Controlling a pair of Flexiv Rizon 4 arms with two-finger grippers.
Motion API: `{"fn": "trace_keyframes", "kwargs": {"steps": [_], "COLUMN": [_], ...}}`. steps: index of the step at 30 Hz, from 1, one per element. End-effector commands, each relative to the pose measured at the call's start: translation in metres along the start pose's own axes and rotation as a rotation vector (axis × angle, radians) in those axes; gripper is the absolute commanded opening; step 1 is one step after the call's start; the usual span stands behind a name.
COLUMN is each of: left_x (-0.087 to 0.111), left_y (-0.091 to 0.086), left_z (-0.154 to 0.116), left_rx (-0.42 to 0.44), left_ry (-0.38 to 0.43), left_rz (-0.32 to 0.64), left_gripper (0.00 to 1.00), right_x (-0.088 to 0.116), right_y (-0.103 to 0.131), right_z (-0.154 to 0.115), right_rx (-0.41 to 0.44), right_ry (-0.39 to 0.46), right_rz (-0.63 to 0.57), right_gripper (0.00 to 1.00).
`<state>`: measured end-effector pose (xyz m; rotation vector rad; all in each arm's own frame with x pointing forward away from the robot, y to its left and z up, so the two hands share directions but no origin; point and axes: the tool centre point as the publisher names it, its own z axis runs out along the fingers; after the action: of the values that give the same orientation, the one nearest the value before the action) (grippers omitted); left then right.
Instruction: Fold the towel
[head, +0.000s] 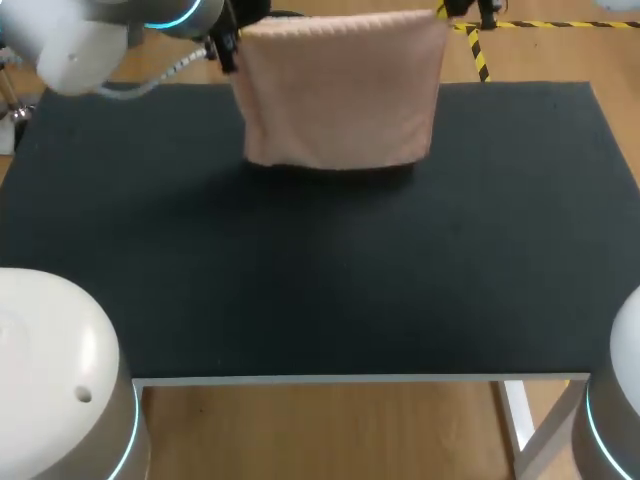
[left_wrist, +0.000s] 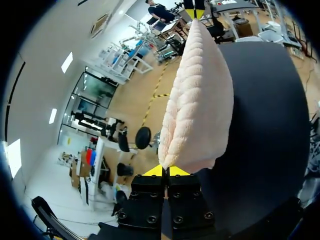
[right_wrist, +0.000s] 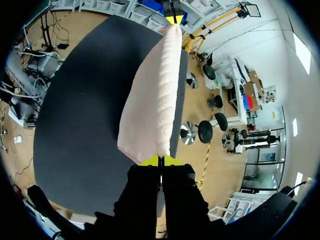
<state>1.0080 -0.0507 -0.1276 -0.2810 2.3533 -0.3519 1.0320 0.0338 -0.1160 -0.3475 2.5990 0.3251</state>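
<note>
- Black table (head: 300, 300), towel (head: 340, 90) hanging stretched above its far side.
- Left gripper (left_wrist: 165, 171) pinches one top corner.
- Right gripper (right_wrist: 161, 161) pinches the other.

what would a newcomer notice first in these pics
A pale peach towel hangs spread like a curtain over the far part of the black table. The left tool and the right tool each pinch one of its top corners.

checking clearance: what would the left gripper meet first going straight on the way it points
The fluffy peach towel it grips, stretched straight ahead; past that, probably the right gripper at the far corner.
</note>
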Motion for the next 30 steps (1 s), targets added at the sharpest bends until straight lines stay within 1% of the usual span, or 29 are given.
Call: {"fn": "trace_keyframes", "kwargs": {"steps": [1, 4, 6, 8, 11, 13, 15, 17, 19, 20, 22, 24, 30], "left_x": [0.021, 0.039, 0.051, 0.061, 0.079, 0.091, 0.101, 0.109, 0.116, 0.118, 0.122, 0.121, 0.111], "left_y": [0.011, 0.014, 0.018, 0.022, 0.029, 0.033, 0.038, 0.041, 0.044, 0.046, 0.051, 0.057, 0.068], "left_z": [-0.007, 0.001, 0.009, 0.018, 0.037, 0.05, 0.062, 0.072, 0.082, 0.087, 0.098, 0.111, 0.144], "left_rx": [0.002, -0.033, -0.074, -0.07, -0.081, -0.089, -0.103, -0.103, -0.113, -0.112, -0.132, -0.147, -0.169], "left_ry": [0.046, 0.085, 0.101, 0.14, 0.195, 0.23, 0.266, 0.297, 0.318, 0.331, 0.343, 0.352, 0.353], "left_rz": [0.02, 0.034, 0.053, 0.039, 0.026, 0.012, -0.008, -0.031, -0.031, -0.04, -0.039, -0.046, -0.047], "left_gripper": [0.0, 0.0, 0.0, 0.0, 0.0, 0.0, 0.0, 0.0, 0.0, 0.0, 0.0, 0.0, 0.0], "right_x": [0.03, 0.045, 0.053, 0.062, 0.079, 0.087, 0.093, 0.096, 0.098, 0.099, 0.099, 0.098, 0.096], "right_y": [-0.001, -0.004, -0.006, -0.009, -0.012, -0.014, -0.016, -0.02, -0.024, -0.025, -0.027, -0.03, -0.042], "right_z": [0.003, 0.016, 0.027, 0.043, 0.065, 0.076, 0.086, 0.096, 0.107, 0.112, 0.121, 0.131, 0.16], "right_rx": [0.001, 0.0, 0.006, 0.025, 0.028, 0.034, 0.03, 0.045, 0.042, 0.053, 0.047, 0.053, 0.076], "right_ry": [0.03, 0.08, 0.109, 0.153, 0.216, 0.24, 0.264, 0.27, 0.279, 0.281, 0.284, 0.282, 0.287], "right_rz": [0.008, 0.031, 0.047, 0.074, 0.101, 0.109, 0.128, 0.135, 0.149, 0.146, 0.154, 0.153, 0.168], "right_gripper": [0.0, 0.0, 0.0, 0.0, 0.0, 0.0, 0.0, 0.0, 0.0, 0.0, 0.0, 0.0, 0.0]}}
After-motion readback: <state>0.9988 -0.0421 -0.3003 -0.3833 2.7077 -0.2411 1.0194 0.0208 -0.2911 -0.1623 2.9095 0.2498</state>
